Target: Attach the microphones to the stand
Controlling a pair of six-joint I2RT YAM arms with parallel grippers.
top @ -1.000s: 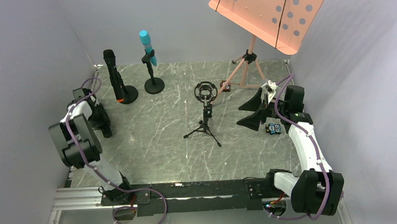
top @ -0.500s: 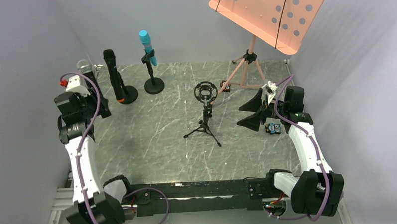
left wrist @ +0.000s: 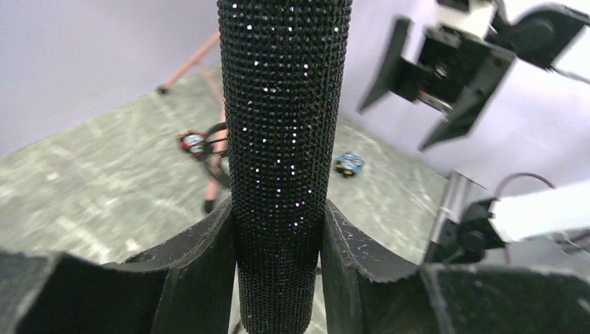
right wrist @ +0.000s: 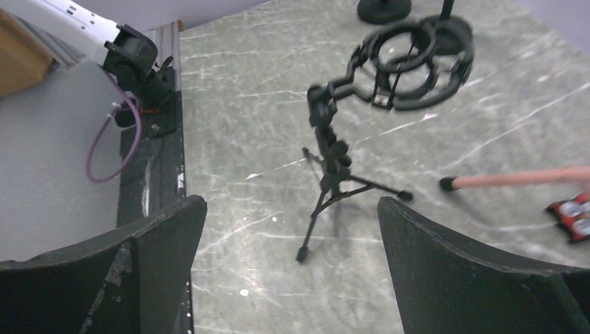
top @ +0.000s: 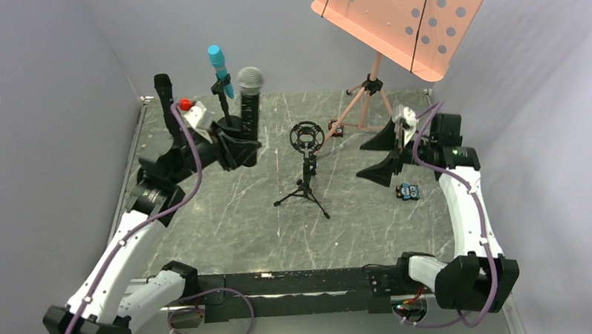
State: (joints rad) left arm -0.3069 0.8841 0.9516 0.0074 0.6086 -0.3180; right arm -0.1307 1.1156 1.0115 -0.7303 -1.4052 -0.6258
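Observation:
My left gripper [top: 244, 148] is shut on the black mic with a silver mesh head [top: 250, 102] and holds it upright, left of the small tripod stand with its ring mount [top: 307, 137]. In the left wrist view the mic's glittery black body [left wrist: 282, 139] sits clamped between both fingers [left wrist: 202, 257]. The cyan mic [top: 219, 66] sits in its clip on a round-base stand. The long black mic [top: 164, 93] stands behind my left arm, its orange end hidden. My right gripper [top: 382, 156] is open and empty, right of the tripod stand [right wrist: 400, 62].
An orange music stand [top: 399, 22] on pink tripod legs [top: 369, 97] fills the back right. A small blue object [top: 406, 191] lies near my right gripper. A small red-black object [top: 337, 131] lies by a pink leg. Walls close in left and right.
My left arm has swung from the left edge toward the back middle, and the silver-headed mic now shows upright in its gripper. My right gripper has shifted slightly back.

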